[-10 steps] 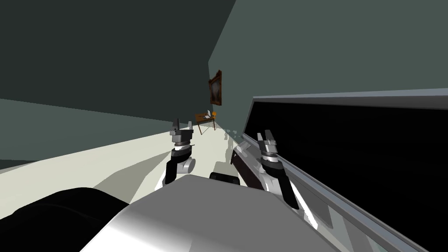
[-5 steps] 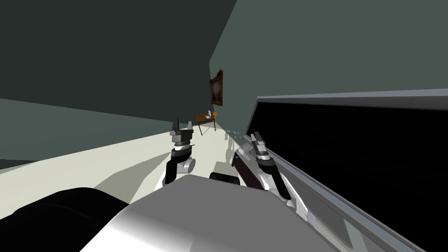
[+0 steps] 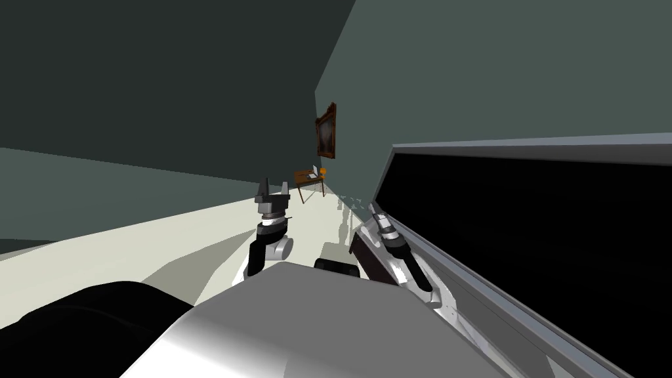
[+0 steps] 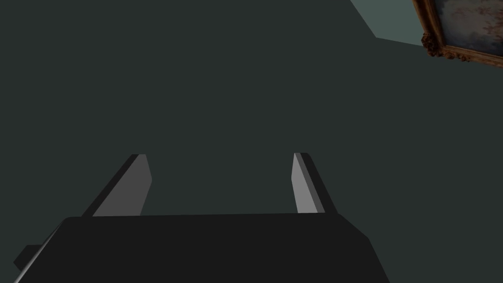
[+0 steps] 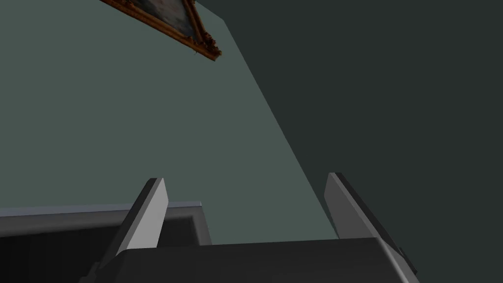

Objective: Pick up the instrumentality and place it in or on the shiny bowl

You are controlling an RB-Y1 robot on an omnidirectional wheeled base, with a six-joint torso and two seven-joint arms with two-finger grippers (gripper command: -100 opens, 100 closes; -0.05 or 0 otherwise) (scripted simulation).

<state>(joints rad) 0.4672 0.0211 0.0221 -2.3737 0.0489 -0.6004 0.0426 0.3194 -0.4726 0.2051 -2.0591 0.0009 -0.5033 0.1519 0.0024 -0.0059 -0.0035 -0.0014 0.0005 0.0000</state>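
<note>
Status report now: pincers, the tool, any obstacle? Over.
Left pincer open, right pincer open, both empty. Target unconfirmed: small items on far table too small to name. Grey frame close beside right pincer.

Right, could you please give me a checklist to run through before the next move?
1. Left pincer open and empty: ok.
2. Right pincer open and empty: ok.
3. Right pincer apart from the grey frame beside it: cannot tell.
4. Instrumentality identified: cannot tell; the things on the far small table are too small to read.
5. Shiny bowl identified: cannot tell.
</note>
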